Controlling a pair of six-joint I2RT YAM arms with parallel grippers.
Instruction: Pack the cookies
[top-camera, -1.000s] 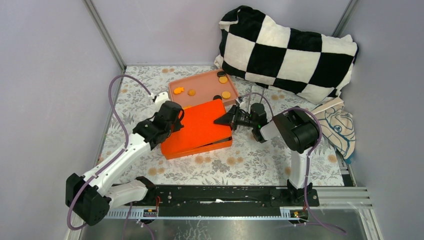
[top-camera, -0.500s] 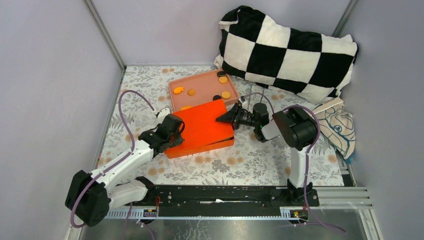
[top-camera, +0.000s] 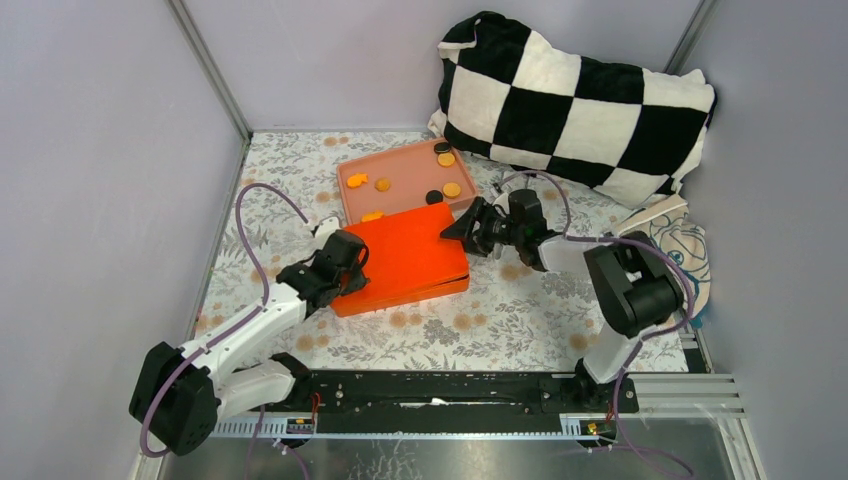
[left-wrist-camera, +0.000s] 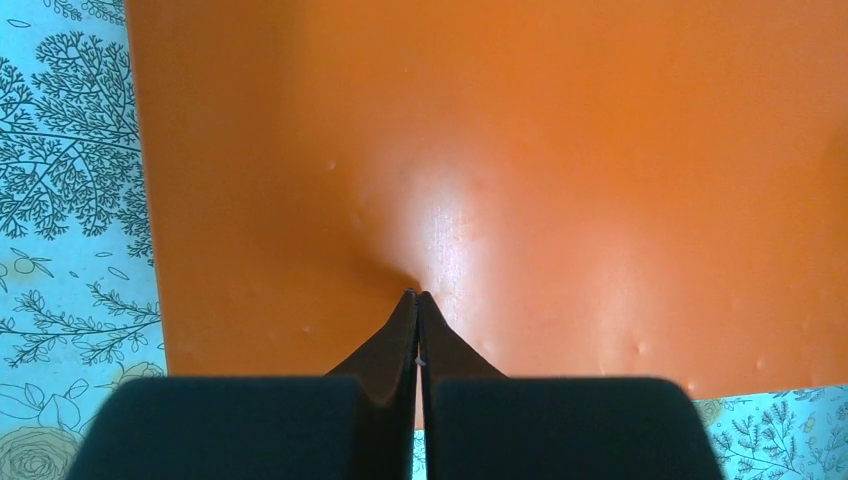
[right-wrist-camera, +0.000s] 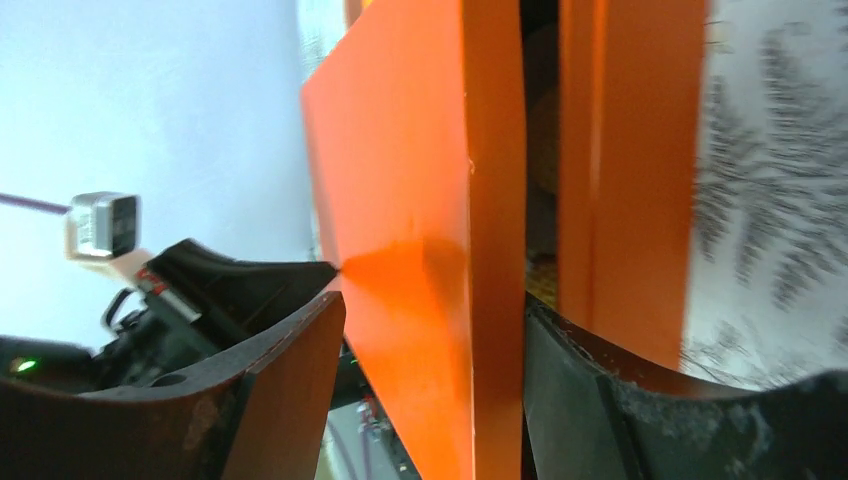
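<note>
Several cookies (top-camera: 452, 189), orange discs with a couple of black ones, lie in a pink tray (top-camera: 405, 170) at the back centre. In front of it an orange lid (top-camera: 405, 255) lies almost flat on its orange box (top-camera: 400, 298). My left gripper (top-camera: 345, 262) is shut and its tips (left-wrist-camera: 418, 295) press on the lid's left part (left-wrist-camera: 500, 150). My right gripper (top-camera: 465, 228) is open and straddles the lid's right edge (right-wrist-camera: 420, 200). One finger (right-wrist-camera: 290, 380) stands off the top face. The other finger (right-wrist-camera: 560, 400) sits in the gap above the box wall (right-wrist-camera: 630, 200). The box's inside is partly visible through the gap.
A black-and-white checked pillow (top-camera: 580, 95) fills the back right corner. A printed cloth (top-camera: 680, 255) lies at the right edge. Grey walls enclose the floral tablecloth (top-camera: 500, 320). A metal rail (top-camera: 450, 390) runs along the near edge.
The lid's raised right side has come down toward the box. My left gripper slid nearer along the lid's left edge. My right arm swung out right, its gripper staying at the lid's edge.
</note>
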